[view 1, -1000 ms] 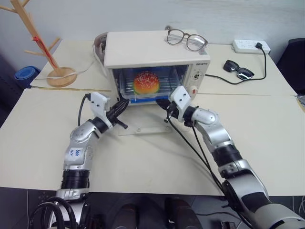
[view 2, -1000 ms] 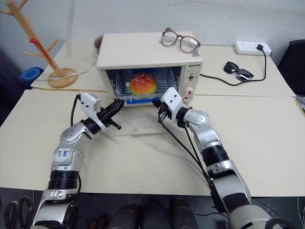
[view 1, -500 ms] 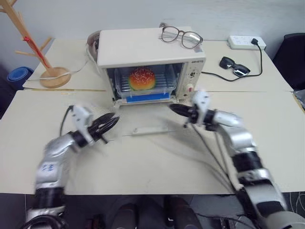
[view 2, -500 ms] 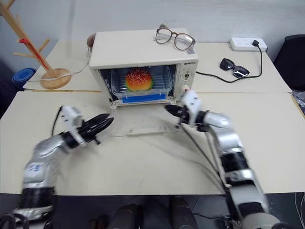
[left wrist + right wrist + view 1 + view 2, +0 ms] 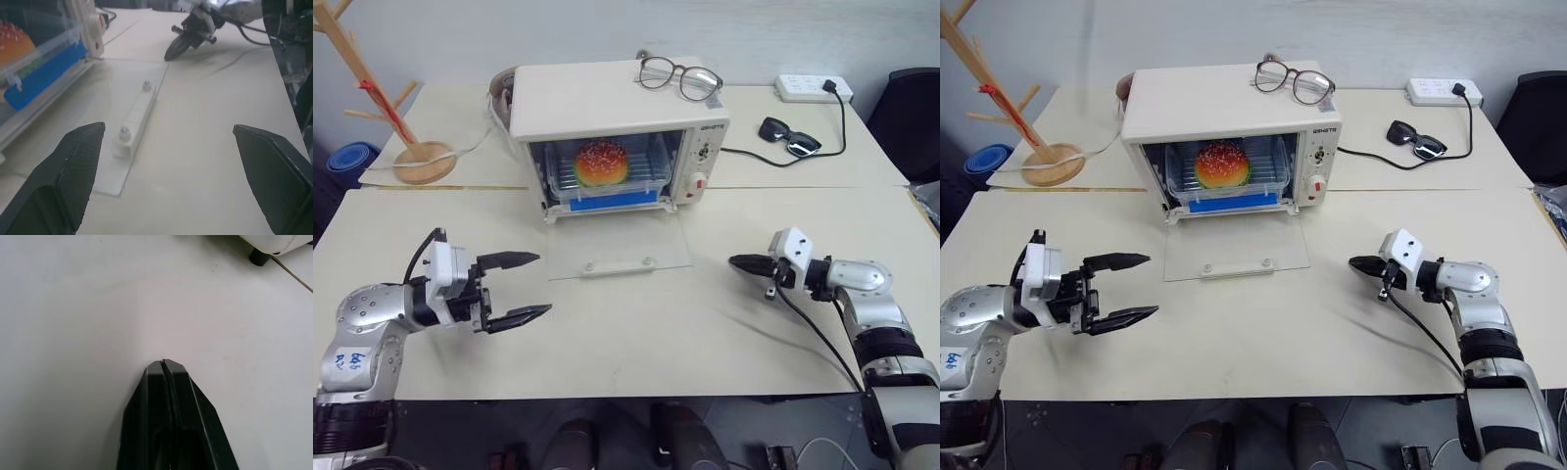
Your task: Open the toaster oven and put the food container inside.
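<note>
**Container inside, door down flat**

The food container (image 5: pixel 607 174) sits on the rack inside the toaster oven (image 5: pixel 617 127), upper centre of frame. The glass door (image 5: pixel 617 250) lies flat on the desk (image 5: pixel 636 343), handle bar running left to right. The left tool (image 5: pixel 514 289), fingers spread and empty, sits nearer the door than the right tool (image 5: pixel 741 262), clenched on nothing.
</note>
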Available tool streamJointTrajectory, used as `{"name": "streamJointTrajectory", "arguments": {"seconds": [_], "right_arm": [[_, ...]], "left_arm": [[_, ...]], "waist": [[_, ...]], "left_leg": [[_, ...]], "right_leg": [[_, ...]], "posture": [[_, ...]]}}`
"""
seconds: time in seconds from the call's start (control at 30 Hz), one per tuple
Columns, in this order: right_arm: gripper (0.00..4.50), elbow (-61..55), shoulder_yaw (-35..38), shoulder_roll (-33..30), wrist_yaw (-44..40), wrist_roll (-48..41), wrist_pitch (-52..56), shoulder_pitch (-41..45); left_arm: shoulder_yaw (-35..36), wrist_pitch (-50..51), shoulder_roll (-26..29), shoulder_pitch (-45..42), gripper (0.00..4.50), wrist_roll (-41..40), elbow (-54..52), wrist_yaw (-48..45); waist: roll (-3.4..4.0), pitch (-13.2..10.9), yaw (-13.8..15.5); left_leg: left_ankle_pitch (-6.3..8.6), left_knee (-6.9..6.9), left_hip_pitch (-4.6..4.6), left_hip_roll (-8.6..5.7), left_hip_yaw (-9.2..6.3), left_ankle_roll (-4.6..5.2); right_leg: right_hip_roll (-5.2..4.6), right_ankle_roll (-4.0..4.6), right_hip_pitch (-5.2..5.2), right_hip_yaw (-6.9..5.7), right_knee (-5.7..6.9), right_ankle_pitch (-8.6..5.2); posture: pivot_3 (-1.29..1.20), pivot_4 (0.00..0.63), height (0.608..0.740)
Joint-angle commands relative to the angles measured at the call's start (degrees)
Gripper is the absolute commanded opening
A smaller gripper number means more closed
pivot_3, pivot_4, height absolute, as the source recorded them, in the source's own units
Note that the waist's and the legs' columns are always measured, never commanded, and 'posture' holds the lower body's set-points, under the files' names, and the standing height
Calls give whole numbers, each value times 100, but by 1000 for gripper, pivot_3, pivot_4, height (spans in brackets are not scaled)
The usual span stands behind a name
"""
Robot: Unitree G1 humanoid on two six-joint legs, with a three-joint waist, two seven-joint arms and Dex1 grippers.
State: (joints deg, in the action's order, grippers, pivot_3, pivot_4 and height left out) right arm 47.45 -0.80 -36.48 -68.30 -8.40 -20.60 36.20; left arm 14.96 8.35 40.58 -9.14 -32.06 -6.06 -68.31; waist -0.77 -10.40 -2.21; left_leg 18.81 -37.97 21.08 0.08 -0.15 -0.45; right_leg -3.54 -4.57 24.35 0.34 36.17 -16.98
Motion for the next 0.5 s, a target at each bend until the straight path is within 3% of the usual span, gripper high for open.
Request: {"name": "streamJointTrajectory", "arguments": {"seconds": [0.03,0.2,0.5], "right_arm": [[0,-148,-85,370,-429,-200,-99,-39],[0,-734,149,848,-629,-765,118,-90],[0,-1407,850,1441,-284,-1770,552,246]], "left_arm": [[114,179,-90,-47,4467,-319,-88,124],[456,123,-378,41,4467,-395,-59,665],[910,-26,-618,181,4467,-299,-91,1381]], "waist": [[0,0,-19],[0,0,-31],[0,0,54]], "left_leg": [[0,0,0,3,0,-1],[-4,-3,7,6,0,-9],[-10,-8,11,1,-3,-24]], "right_leg": [[2,0,0,0,2,0],[3,0,9,0,33,0],[-4,0,12,0,32,0]], "posture": [[0,150,740],[0,150,740],[0,150,740]]}}
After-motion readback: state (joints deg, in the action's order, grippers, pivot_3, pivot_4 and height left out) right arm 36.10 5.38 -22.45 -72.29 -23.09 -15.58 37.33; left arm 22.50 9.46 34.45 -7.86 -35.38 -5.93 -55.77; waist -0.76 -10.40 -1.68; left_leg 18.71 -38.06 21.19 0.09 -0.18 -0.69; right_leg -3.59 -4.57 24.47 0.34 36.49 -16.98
